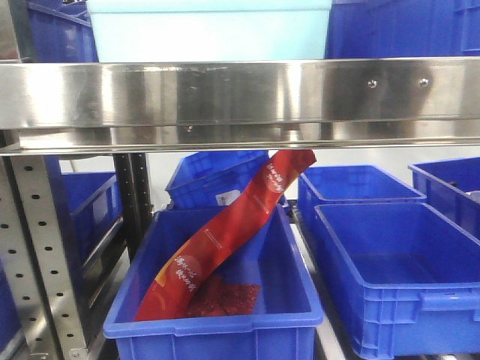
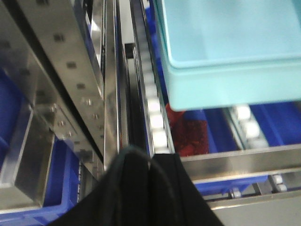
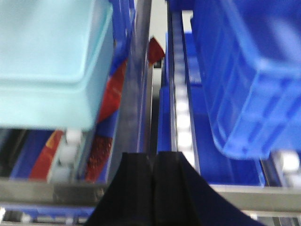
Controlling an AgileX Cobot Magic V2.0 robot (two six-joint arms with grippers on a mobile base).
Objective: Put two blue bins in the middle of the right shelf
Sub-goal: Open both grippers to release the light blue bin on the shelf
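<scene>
One pale blue bin (image 1: pixel 208 31) stands on the shelf level above the steel rail (image 1: pixel 240 94), between dark blue crates. The same pale blue bin (image 2: pixel 230 52) fills the upper right of the left wrist view and shows as a pale blue bin (image 3: pixel 49 56) at the upper left of the right wrist view. My left gripper (image 2: pixel 149 157) is shut and empty, just left of and below the bin's corner. My right gripper (image 3: pixel 154 154) is shut with nothing in it, right of the bin, in front of the gap between bin and crate. A second pale bin is out of view.
A dark blue crate (image 3: pixel 244 75) sits right of the pale bin. Below the rail, a dark blue crate (image 1: pixel 217 300) holds a long red packet (image 1: pixel 225 232). More dark blue crates (image 1: pixel 397 270) stand on the lower right. A perforated steel upright (image 1: pixel 41 247) and roller tracks (image 2: pixel 155 108) border the bays.
</scene>
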